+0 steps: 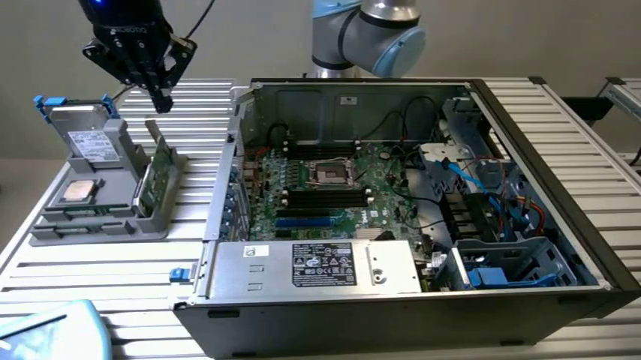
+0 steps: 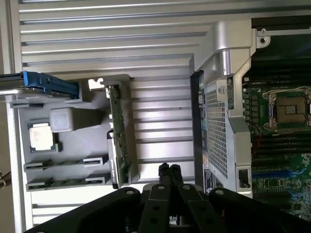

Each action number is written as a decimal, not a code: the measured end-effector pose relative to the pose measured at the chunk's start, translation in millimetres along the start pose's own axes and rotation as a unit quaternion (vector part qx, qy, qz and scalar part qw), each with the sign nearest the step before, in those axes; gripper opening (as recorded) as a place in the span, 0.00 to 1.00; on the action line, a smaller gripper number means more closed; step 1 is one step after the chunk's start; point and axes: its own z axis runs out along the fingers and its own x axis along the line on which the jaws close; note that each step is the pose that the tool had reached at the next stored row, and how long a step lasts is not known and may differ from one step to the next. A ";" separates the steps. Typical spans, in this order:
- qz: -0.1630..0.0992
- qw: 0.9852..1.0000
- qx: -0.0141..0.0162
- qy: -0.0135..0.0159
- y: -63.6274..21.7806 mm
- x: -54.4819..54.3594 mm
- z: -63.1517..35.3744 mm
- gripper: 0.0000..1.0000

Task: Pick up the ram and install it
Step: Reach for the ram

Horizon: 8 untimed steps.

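Observation:
The ram [image 1: 152, 174] is a thin green stick standing on its long edge in the slot of a grey holder [image 1: 100, 225], along the holder's front. From the wrist it appears edge-on as ram [image 2: 119, 138]. My gripper [image 1: 161, 103] hangs shut and empty above the table beside the holder, well clear of it. In the wrist view the gripper [image 2: 170, 168] has its two fingertips pressed together over the slatted table, between the holder [image 2: 82, 141] and the case. The motherboard's dark memory slots [image 1: 323, 196] lie inside the open case.
The holder also carries a square silver processor [image 1: 80, 191] and a boxy silver drive [image 1: 92, 139] with blue handles. The open case wall [image 1: 233, 150] rises just beside the holder. A power supply [image 1: 320, 266] sits at the case's front. Cables and a drive cage [image 1: 501, 262] crowd the exterior view's right.

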 end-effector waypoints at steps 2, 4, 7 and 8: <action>0.000 1.000 0.000 0.000 -0.7 9.0 0.6 0.11; 0.000 1.000 0.000 0.000 -1.3 18.1 1.3 0.11; 0.000 1.000 0.000 0.000 -2.3 31.7 2.6 0.11; 0.000 1.000 0.000 0.001 -2.7 36.6 3.1 0.11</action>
